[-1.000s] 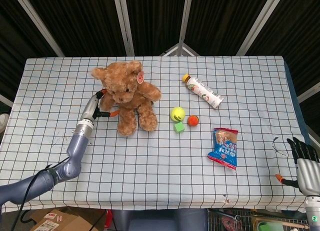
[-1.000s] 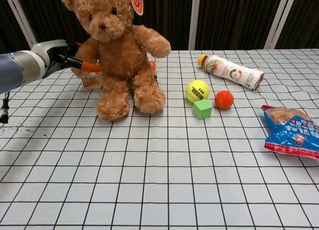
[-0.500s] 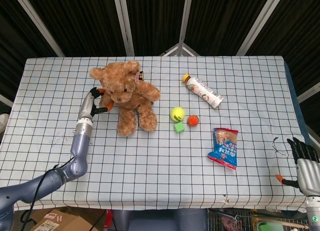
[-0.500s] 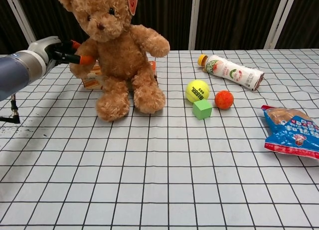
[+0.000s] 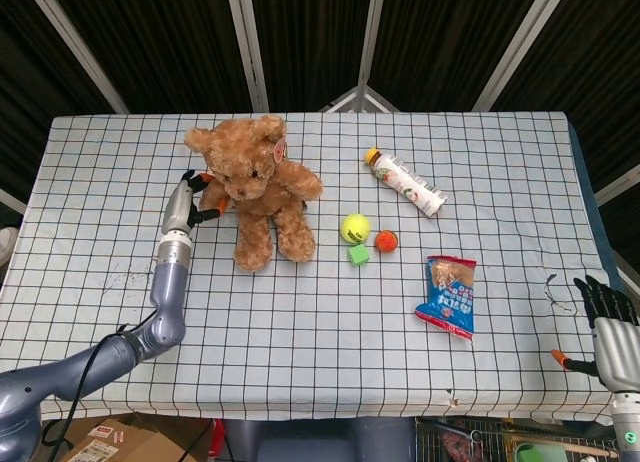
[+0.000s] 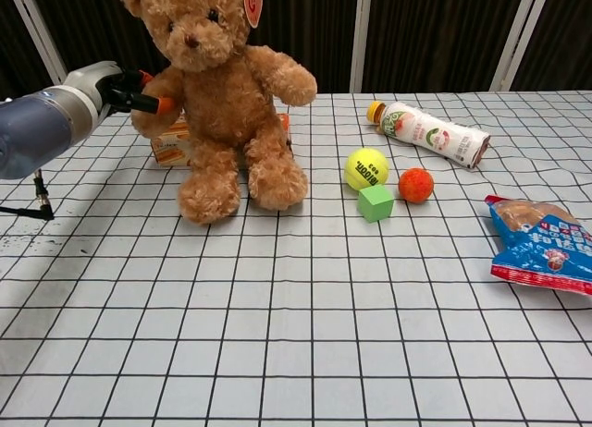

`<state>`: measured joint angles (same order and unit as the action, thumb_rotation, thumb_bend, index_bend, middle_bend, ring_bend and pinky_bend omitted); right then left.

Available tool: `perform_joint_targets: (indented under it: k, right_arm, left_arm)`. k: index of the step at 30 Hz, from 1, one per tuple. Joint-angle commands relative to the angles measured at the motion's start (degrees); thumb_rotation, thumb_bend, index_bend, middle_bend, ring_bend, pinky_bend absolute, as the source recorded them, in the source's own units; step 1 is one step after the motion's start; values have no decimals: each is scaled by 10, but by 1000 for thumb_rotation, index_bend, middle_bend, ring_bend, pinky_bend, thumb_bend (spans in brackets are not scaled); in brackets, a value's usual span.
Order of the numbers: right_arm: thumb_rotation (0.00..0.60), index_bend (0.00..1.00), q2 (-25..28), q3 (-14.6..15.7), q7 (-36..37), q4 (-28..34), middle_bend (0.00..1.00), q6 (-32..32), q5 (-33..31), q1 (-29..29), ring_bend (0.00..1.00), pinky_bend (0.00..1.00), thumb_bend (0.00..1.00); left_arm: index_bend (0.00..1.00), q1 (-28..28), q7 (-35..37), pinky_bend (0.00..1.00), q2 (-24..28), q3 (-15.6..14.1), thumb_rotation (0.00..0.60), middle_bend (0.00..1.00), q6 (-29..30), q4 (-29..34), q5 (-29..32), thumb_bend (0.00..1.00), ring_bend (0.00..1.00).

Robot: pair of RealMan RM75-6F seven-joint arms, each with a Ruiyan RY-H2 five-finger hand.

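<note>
The teddy bear (image 6: 222, 103) is touched at its arm by the left hand (image 6: 116, 87); a real grip cannot be told. The right hand (image 5: 605, 317) is held open, empty.

The left hand (image 5: 188, 204) touches the teddy bear's (image 5: 258, 187) arm, a tennis ball (image 5: 355, 227) well right of them

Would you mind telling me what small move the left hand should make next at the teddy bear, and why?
Probably close the fingers more firmly on the bear's arm before any lift. The left hand sits at the teddy bear, its orange fingertips touching the bear's arm, but a full grasp is not evident. The bear sits upright against an orange box, so a loose pull might topple it.
</note>
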<state>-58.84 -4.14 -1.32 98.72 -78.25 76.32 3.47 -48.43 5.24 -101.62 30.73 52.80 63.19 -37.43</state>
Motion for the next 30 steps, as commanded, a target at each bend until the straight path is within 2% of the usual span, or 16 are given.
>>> perform_joint_targets:
  k: [1,5,10,16,23,27,30]
  right_arm:
    - [600,0,0,0,2,0,0,-2,2,-1,0,0,106]
    - [600,0,1,1,2,1,0,-3,3,-2,0,0,105]
    - [600,0,1,1,1,1,0,-4,3,-2,0,0,105]
    - [600,0,0,1,0,1,0,-3,3,-1,0,0,105]
    - [600,0,1,2,0,1,0,-2,3,-1,0,0,105]
    - [600,0,-1,0,-2,0,0,2,-1,1,0,0,105]
    - [600,0,-1,1,-3,1,0,1,0,1,0,0,106]
  left_arm:
    - [452,3,-11,0,-2,-6,600,525,8,2,0,572,38]
    - [456,7,-10,0,1,2,600,516,-3,3,16,571,38]
    - [461,6,-11,0,7,4,600,517,7,21,0,570,38]
    - [464,8,-41,0,4,-12,600,518,13,13,3,571,38]
    - [465,2,-47,0,5,-1,600,518,11,15,11,571,38]
    - [462,4,-59,0,7,-9,600,515,23,30,1,569,38]
    - [456,3,-72,0,2,-12,600,509,17,19,17,568,38]
